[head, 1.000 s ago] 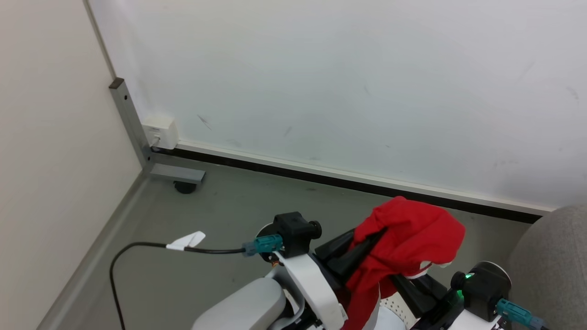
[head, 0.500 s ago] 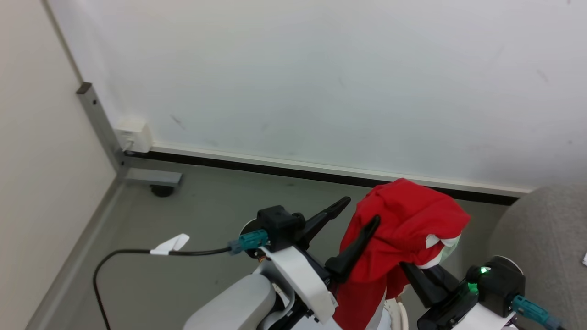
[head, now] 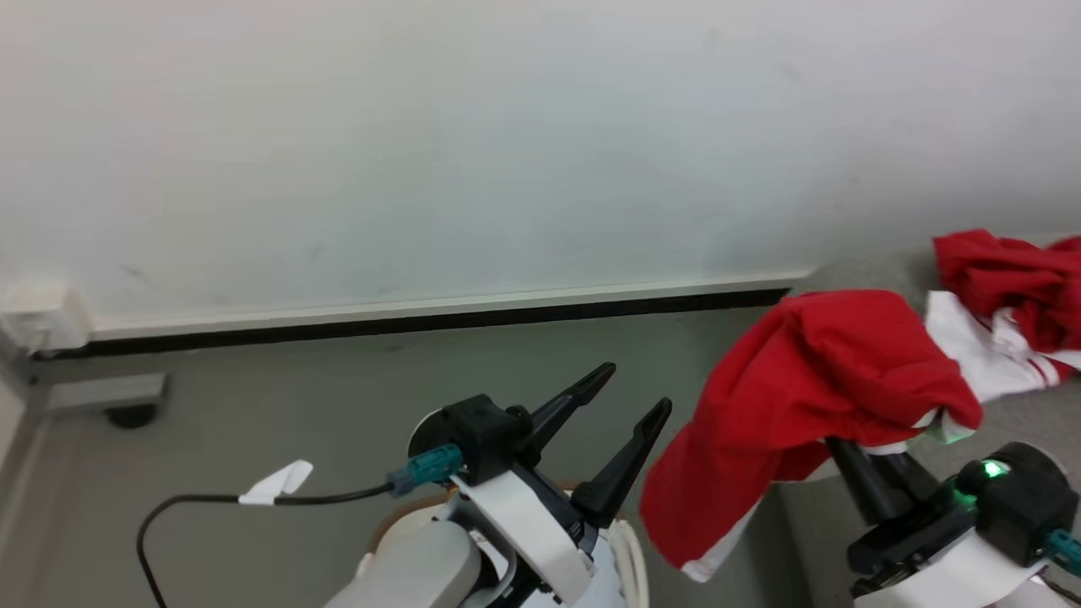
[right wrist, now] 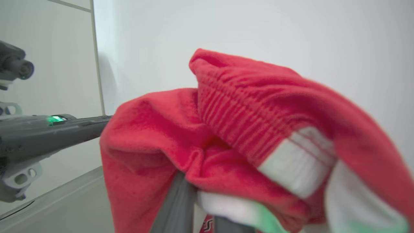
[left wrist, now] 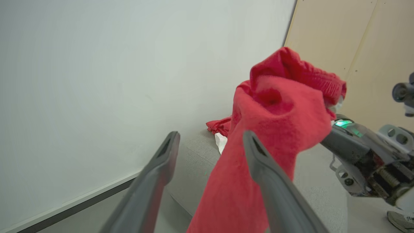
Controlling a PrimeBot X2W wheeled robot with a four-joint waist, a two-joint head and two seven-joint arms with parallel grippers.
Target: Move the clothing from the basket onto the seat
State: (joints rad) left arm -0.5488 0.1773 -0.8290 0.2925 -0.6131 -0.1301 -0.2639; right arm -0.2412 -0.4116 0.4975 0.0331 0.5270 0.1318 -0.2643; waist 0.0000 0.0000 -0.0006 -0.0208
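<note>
Two red garments are out of the basket. One red garment point(head: 811, 380), with white trim, hangs bunched over the right gripper point(head: 853, 469) at about 4 o'clock in the head view. The gripper's dark fingers are pinched narrowly into the cloth, and a white-edged hem droops toward the grey floor point(head: 338, 405). A second garment point(head: 1005, 279) lies crumpled on the light grey sofa point(head: 1013, 405) at 3 o'clock, just beyond the hanging one. Near 6 o'clock the left gripper point(head: 638, 386) is spread wide and holds nothing. Its fingers point toward 1 o'clock, just beside the dangling cloth.
</note>
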